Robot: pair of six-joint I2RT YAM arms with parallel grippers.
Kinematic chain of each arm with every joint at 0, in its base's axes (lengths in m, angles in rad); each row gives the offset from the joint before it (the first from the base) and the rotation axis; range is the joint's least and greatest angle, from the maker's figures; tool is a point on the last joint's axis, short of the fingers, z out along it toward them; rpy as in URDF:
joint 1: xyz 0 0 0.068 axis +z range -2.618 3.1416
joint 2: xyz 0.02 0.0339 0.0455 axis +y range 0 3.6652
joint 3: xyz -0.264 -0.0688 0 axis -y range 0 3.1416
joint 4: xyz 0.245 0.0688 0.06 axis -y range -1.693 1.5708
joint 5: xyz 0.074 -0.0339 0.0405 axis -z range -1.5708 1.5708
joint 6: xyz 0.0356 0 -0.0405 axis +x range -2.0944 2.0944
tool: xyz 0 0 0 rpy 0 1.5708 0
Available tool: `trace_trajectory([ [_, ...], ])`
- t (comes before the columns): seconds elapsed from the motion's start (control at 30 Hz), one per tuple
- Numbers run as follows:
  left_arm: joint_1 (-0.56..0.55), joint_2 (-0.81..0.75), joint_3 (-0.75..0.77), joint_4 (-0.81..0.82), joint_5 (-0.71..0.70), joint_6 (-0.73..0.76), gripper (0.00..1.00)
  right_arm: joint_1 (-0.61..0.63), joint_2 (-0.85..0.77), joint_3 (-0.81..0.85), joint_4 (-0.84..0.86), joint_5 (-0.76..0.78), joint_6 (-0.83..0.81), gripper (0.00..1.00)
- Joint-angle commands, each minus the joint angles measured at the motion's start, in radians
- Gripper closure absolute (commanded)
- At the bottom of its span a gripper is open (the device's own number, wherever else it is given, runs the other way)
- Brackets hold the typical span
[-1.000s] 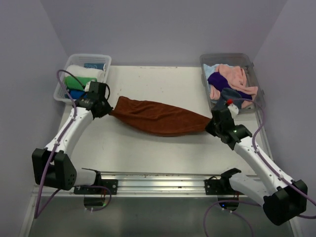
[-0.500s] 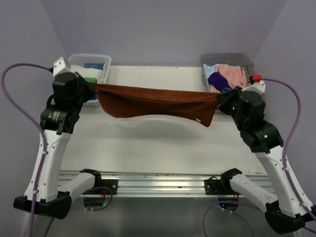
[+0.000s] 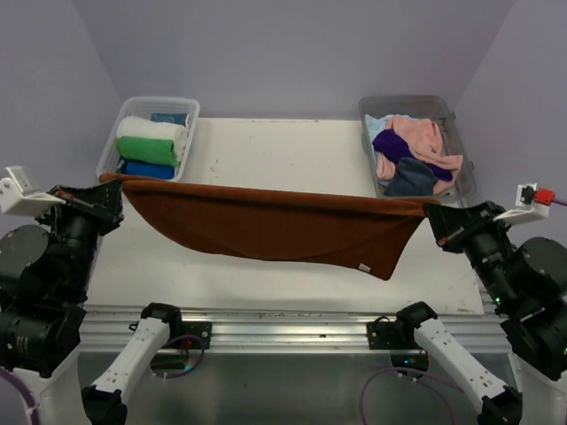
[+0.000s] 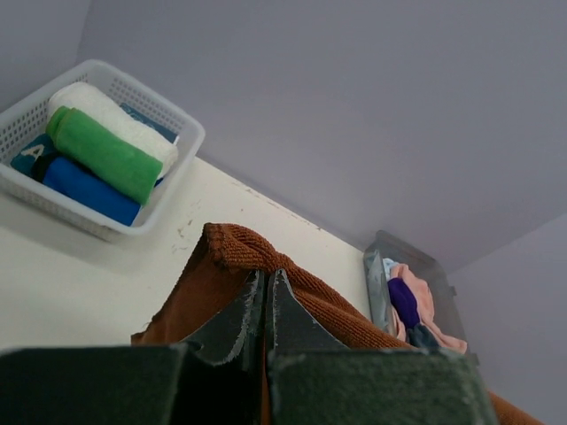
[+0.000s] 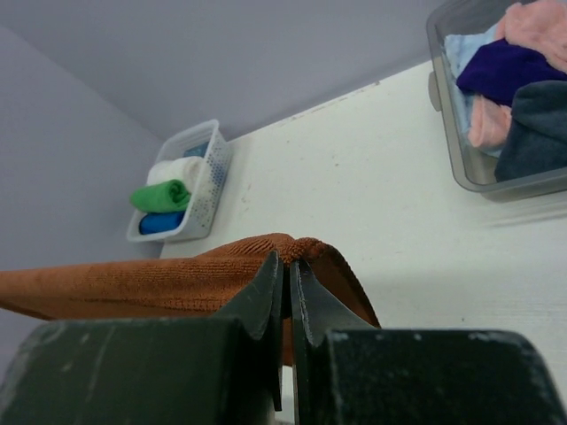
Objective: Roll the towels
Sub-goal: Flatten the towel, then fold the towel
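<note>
A rust-brown towel point(image 3: 266, 226) hangs stretched in the air between both arms, high above the table, sagging in the middle with a small tag at its lower right corner. My left gripper point(image 3: 108, 181) is shut on its left corner; in the left wrist view the left gripper point(image 4: 266, 276) pinches the bunched brown cloth point(image 4: 232, 243). On the other side my right gripper point(image 3: 431, 212) is shut on the right corner, and the right gripper point(image 5: 287, 259) bites the brown towel point(image 5: 177, 279). Rolled white point(image 3: 152, 129), green point(image 3: 151, 149) and blue point(image 3: 147, 169) towels lie in the left bin.
A white basket point(image 3: 190, 108) with the rolled towels stands at the back left. A clear bin point(image 3: 454, 115) at the back right holds loose pink, purple, pale blue and dark grey-blue towels. A metal rail point(image 3: 283, 320) runs along the near table edge.
Both arms have risen and moved apart, lifting the brown towel off the table and pulling it taut and spread between them.
</note>
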Motion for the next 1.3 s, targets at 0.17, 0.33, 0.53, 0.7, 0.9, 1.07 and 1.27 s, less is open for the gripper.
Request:
trace_trajectory([
  [0.17,0.008,0.012,-0.003,-0.166,-0.1,-0.08,1.0,-0.004,-0.027,-0.073,-0.14,-0.026,0.103,1.0],
  [0.33,0.008,0.114,-0.205,-0.093,-0.154,-0.066,1.0,-0.004,0.103,-0.211,-0.065,0.066,0.051,1.0],
  [0.53,0.009,0.46,-0.431,0.205,-0.111,-0.011,1.0,-0.004,0.453,-0.375,0.243,0.202,-0.062,1.0],
  [0.7,0.023,0.688,-0.388,0.302,-0.079,0.021,1.0,-0.015,0.742,-0.354,0.445,0.239,-0.09,1.0],
  [0.9,0.066,0.808,-0.328,0.331,-0.028,0.051,1.0,-0.076,0.91,-0.27,0.489,0.184,-0.136,1.0],
  [1.07,0.095,0.787,-0.368,0.331,0.013,0.075,1.0,-0.114,0.871,-0.303,0.494,0.098,-0.153,1.0],
  [1.27,0.097,0.66,-0.517,0.32,0.057,0.08,1.0,-0.116,0.704,-0.46,0.428,0.011,-0.108,1.0],
])
